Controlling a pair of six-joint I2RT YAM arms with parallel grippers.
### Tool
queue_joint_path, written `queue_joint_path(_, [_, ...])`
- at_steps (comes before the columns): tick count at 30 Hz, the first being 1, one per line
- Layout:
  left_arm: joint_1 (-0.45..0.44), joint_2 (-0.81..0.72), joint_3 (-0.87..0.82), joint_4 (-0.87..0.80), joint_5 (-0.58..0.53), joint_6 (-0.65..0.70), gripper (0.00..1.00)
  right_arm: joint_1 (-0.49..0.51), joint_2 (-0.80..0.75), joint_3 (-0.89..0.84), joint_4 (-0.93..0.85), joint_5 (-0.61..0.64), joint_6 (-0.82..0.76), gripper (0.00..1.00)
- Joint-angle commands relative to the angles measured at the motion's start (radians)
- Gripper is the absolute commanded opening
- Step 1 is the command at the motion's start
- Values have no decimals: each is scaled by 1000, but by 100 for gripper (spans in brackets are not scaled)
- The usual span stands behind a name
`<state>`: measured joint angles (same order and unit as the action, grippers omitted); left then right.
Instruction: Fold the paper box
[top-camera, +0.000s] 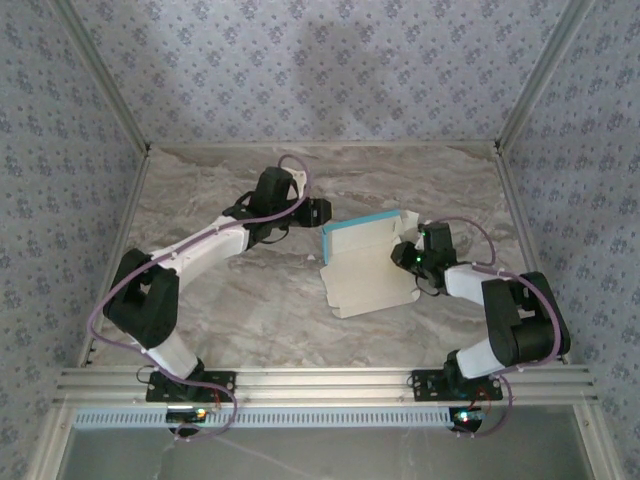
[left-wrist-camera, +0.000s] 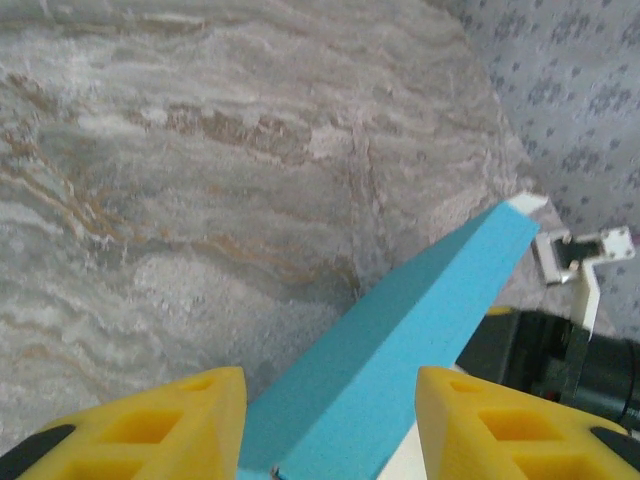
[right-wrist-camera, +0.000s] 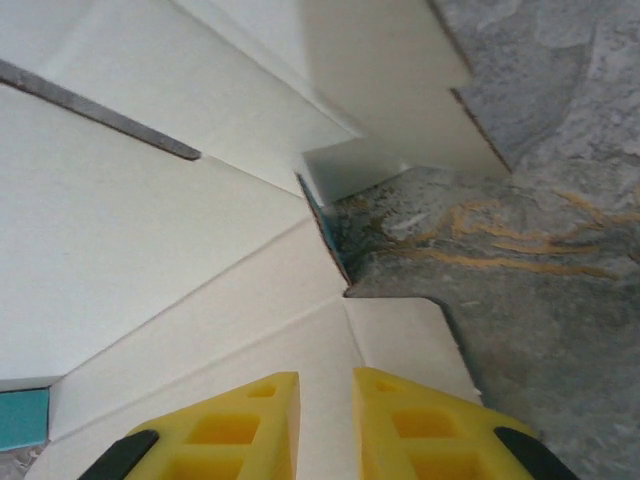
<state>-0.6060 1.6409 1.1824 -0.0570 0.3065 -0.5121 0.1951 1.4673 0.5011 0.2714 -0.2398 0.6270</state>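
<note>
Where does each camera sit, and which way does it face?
Top external: above and behind, facing down at the table, left arm, right arm and paper box.
Left wrist: on the left arm, facing along the box's blue wall; left gripper in the foreground.
Right wrist: on the right arm, facing the box's beige flaps; right gripper in the foreground.
All share box and table.

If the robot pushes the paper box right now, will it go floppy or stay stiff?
Probably floppy: the paper box is a thin sheet with creases and loose flaps, so it likely bends at the folds. It looks light, being thin card, and lies mostly flat on the smooth table, so a push may slide it rather than tip it.
</note>
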Motion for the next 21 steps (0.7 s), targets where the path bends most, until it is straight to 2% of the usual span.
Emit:
queue_joint_path(1, [1,24,37,-81,62,18,49,29,-4,-17,66,47,54,23])
queue_joint_path(5, [-11,34,-3,-53,80,-64,48,48,-2,-24,60,93,74,21])
queue_joint_path(8, [-30,27,-29,-61,53,-84,47,50,0,-36,66,108,91,21])
queue_joint_path(13, [-36,47,-72,-18,71,-138,45,51,-1,-41,63,120,94,20])
queue_joint_path(21, [-34,70,-111,8,54,-145,35,53,-7,-37,63,107,96,20])
